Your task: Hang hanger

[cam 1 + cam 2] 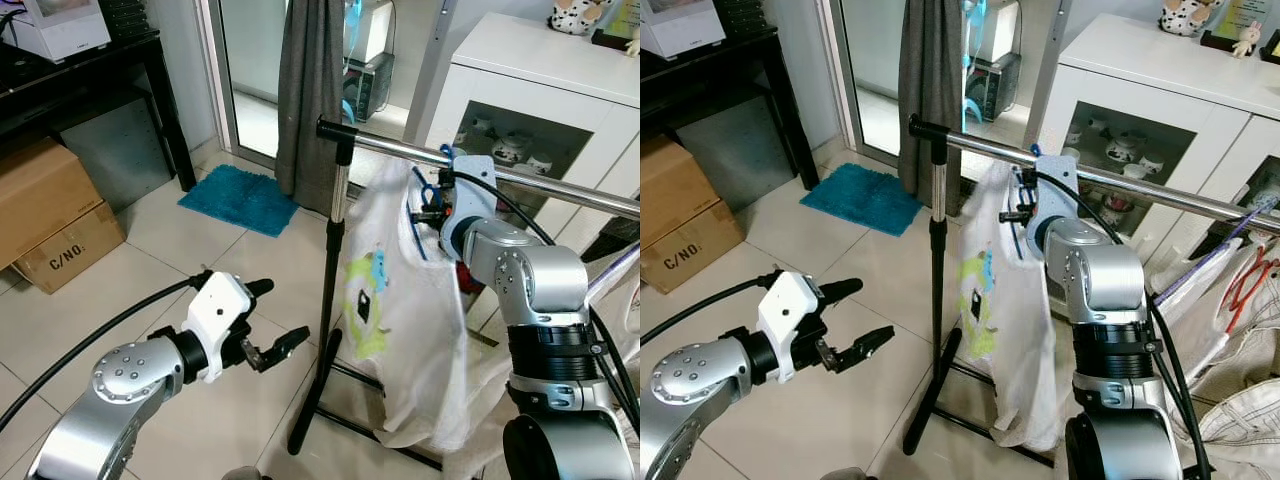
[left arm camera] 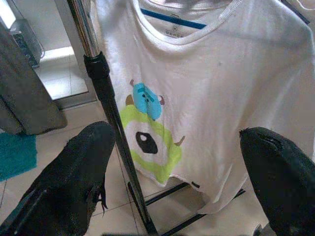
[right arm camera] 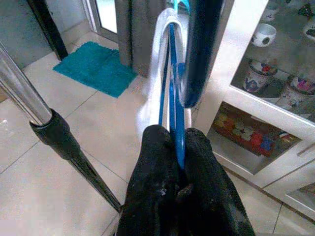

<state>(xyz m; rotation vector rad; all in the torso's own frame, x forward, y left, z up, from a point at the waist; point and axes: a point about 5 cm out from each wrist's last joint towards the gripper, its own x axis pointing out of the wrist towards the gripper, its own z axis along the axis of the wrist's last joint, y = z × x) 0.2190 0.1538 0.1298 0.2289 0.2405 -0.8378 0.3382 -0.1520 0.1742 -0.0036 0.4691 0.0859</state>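
Note:
A blue hanger (image 1: 419,236) carries a white T-shirt (image 1: 400,330) with a green monster print (image 2: 147,142). My right gripper (image 1: 432,208) is shut on the hanger's neck just below the silver rail (image 1: 400,147) of the clothes stand. In the right wrist view the fingers (image 3: 155,162) pinch the blue hanger (image 3: 173,98), with its hook (image 3: 197,49) above them. I cannot tell whether the hook rests on the rail. My left gripper (image 1: 282,312) hovers open and empty, left of the stand's upright pole (image 1: 332,280), facing the shirt.
The stand's black feet (image 1: 320,400) spread over the tiled floor. Cardboard boxes (image 1: 50,215) and a black table (image 1: 90,80) are at the left. A teal mat (image 1: 240,198) and grey curtain (image 1: 310,90) lie behind. A white cabinet (image 1: 540,90) and piled clothes (image 1: 1240,300) are at the right.

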